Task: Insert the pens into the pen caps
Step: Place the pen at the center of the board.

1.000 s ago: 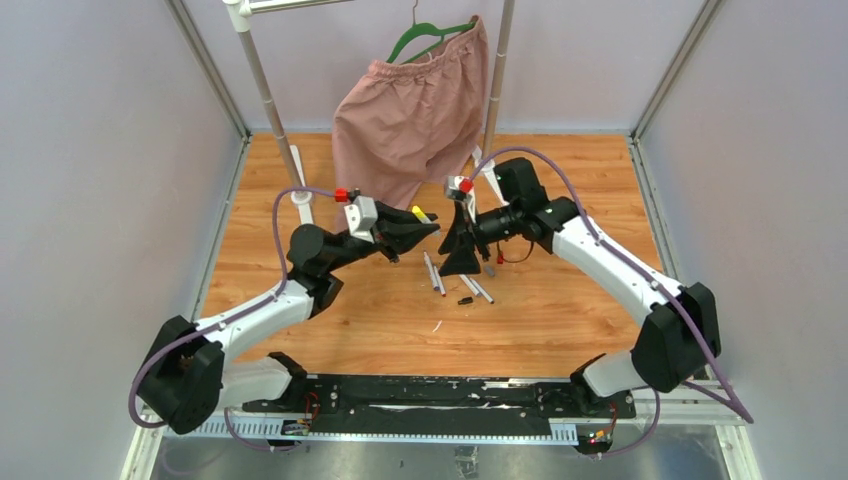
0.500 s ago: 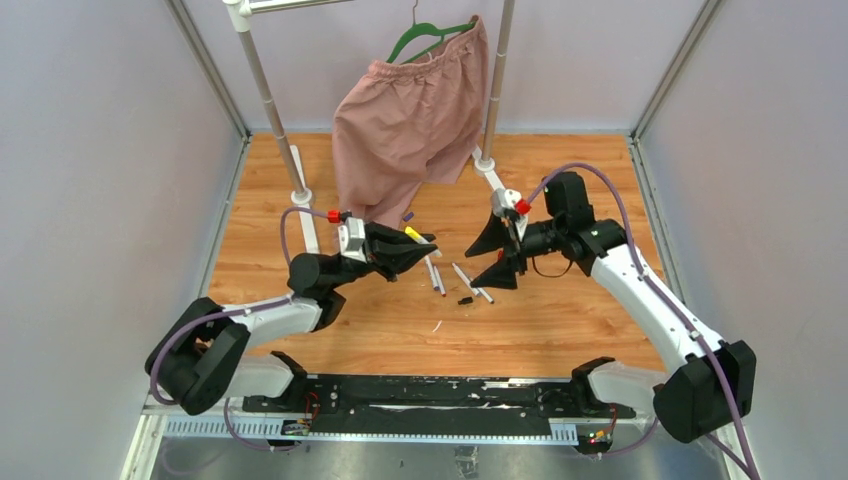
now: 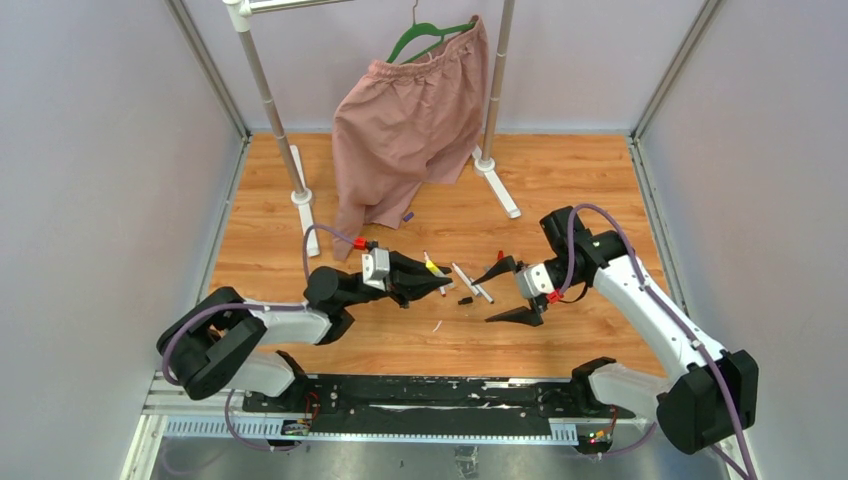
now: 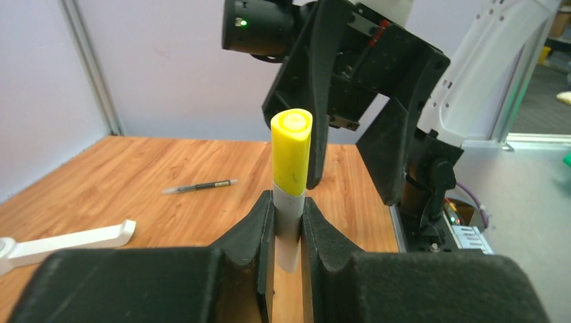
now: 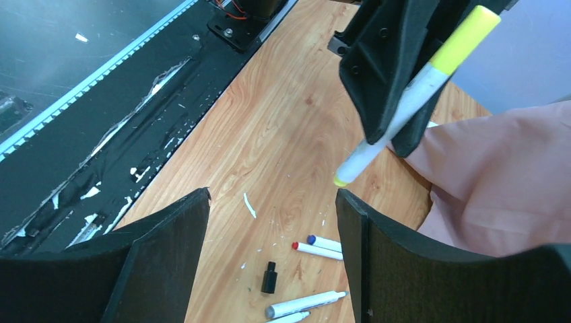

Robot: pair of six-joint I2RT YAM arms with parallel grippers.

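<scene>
yellow pen (image 4: 291,161): fully visible in the left gripper (image 4: 288,202) fingers
right gripper (image 5: 273,195): finger bases cut off at 6 o'clock edge
shorts (image 5: 498,182): cropped at 3 o'clock
lowest pen (image 5: 291,317): mostly cropped at 6 o'clock

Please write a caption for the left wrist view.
Left gripper clamps a yellow-capped pen; open right gripper faces it.

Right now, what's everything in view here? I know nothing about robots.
Table: one, wooden, under everything.
Rack: one, grey-white, standing at its back.
Shorts: one pair, pink, on a green hanger on the rack.
Loose pens: at least three, white barrels, lying on the table.
Loose cap: one, black, beside them.
Yellow-capped pen: one, white barrel, held above the table.
Left gripper: one, black, shut on the yellow-capped pen.
Right gripper: one, black, open, empty.
</scene>
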